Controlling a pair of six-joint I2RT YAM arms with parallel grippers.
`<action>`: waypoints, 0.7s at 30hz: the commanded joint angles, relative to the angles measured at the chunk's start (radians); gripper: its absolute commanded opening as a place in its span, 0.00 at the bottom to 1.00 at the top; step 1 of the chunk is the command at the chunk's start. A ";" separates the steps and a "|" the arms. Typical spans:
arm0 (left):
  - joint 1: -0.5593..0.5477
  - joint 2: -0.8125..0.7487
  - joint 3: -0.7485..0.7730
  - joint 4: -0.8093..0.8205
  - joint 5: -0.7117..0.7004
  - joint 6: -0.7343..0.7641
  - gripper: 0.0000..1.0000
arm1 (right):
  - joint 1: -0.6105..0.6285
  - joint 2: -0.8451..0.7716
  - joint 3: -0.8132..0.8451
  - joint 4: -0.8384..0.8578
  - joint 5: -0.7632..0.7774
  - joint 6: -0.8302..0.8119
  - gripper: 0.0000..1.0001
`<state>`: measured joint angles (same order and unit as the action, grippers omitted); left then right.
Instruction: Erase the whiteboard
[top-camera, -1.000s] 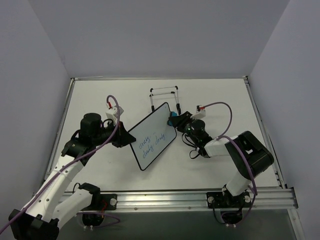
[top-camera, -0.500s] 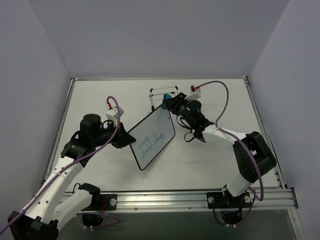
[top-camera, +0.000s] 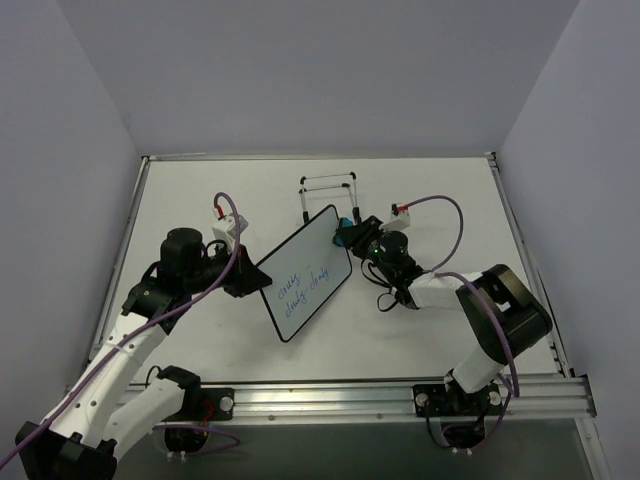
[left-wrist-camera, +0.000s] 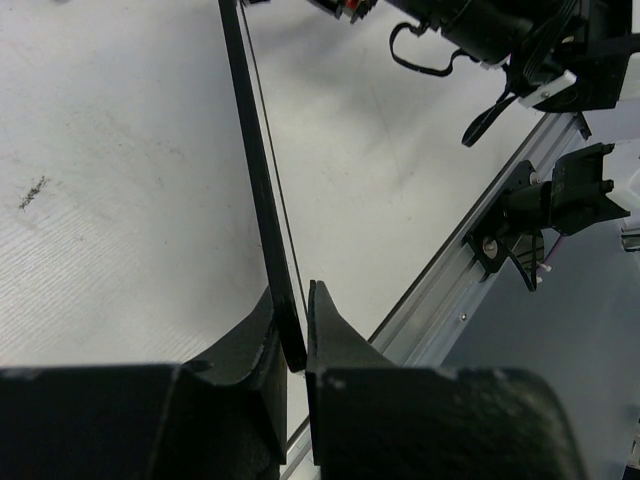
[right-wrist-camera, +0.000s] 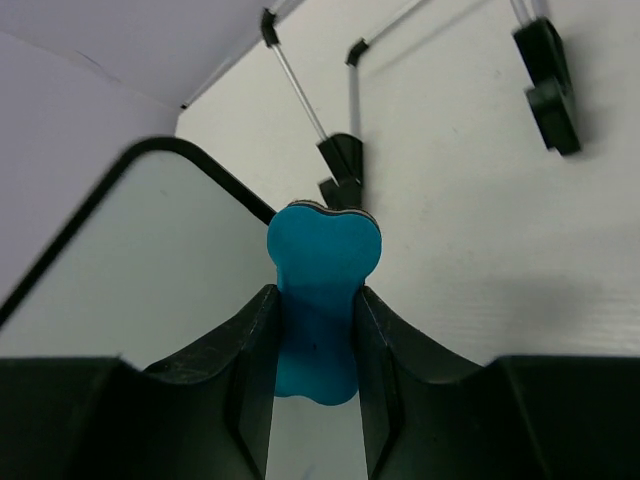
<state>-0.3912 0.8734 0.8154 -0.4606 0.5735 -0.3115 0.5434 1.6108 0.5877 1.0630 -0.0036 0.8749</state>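
Observation:
The whiteboard (top-camera: 305, 273) is a white board in a black frame with blue handwriting, held tilted above the table. My left gripper (top-camera: 248, 277) is shut on its left edge; in the left wrist view the board's black edge (left-wrist-camera: 262, 180) runs up from between my fingers (left-wrist-camera: 292, 345). My right gripper (top-camera: 352, 236) is shut on a blue eraser (right-wrist-camera: 320, 300), which sits at the board's upper right edge. In the right wrist view the board's corner (right-wrist-camera: 150, 250) lies to the left of the eraser.
A thin wire easel stand (top-camera: 328, 190) stands behind the board, with its black feet (right-wrist-camera: 545, 85) in the right wrist view. The metal rail (top-camera: 400, 395) runs along the table's near edge. Purple cables loop over both arms.
My right gripper with the eraser rose toward the easel half a second ago and has come back down to the board's upper right edge. The left gripper and board have held still.

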 joint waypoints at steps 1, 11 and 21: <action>-0.048 -0.030 0.014 0.051 0.221 0.045 0.02 | 0.018 0.009 -0.095 0.031 0.001 0.019 0.00; -0.049 -0.028 0.011 0.060 0.224 0.043 0.02 | 0.020 0.018 -0.151 0.091 -0.038 0.029 0.00; -0.054 -0.034 0.010 0.059 0.230 0.045 0.02 | 0.021 -0.123 0.202 -0.259 -0.007 -0.112 0.00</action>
<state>-0.4004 0.8608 0.8116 -0.4599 0.5732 -0.2691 0.5468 1.5421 0.6628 0.8696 0.0002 0.8234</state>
